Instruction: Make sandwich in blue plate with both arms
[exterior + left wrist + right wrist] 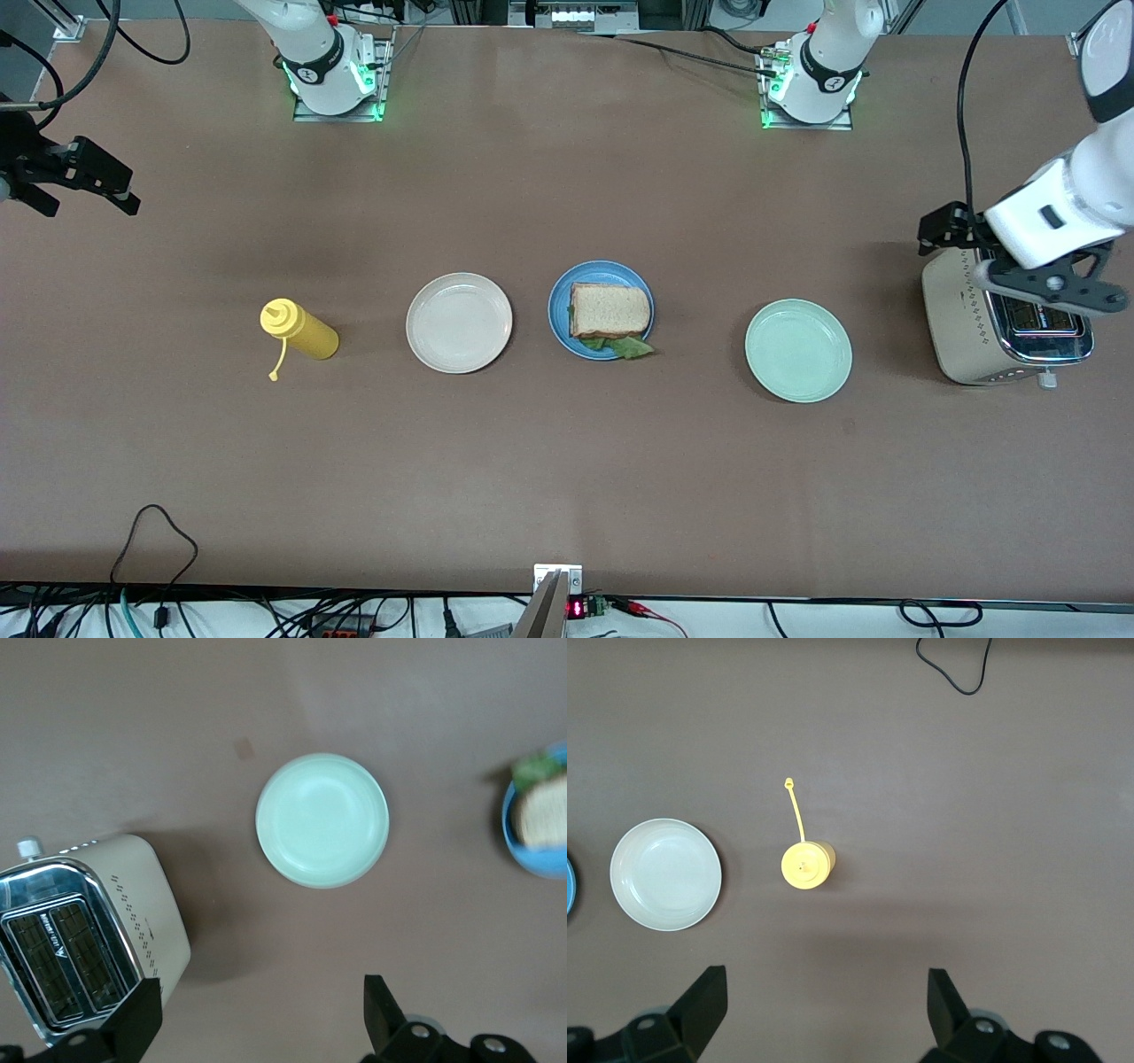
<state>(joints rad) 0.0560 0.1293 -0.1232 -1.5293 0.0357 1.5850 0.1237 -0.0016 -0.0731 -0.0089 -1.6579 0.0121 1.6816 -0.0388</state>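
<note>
Though the sandwich [609,310] already sits on the blue plate [560,323] at the front view's center, its lettuce overhangs the rim, so a nudge could spill it. I count three plates, one bottle [301,330], one toaster [966,332].

In the left wrist view, the left gripper [261,1014] gapes over the toaster's edge.

In the right wrist view, the right gripper [828,1005] gapes over bare table [966,771].

On the brown tabletop [567,478] stand 1 yellow squeeze bottle [299,330] toward the right arm's end, beside it 1 cream-white plate [459,322], then 1 pale mint-green plate [798,350], and 1 toaster [1001,332] at the left arm's end.
</note>
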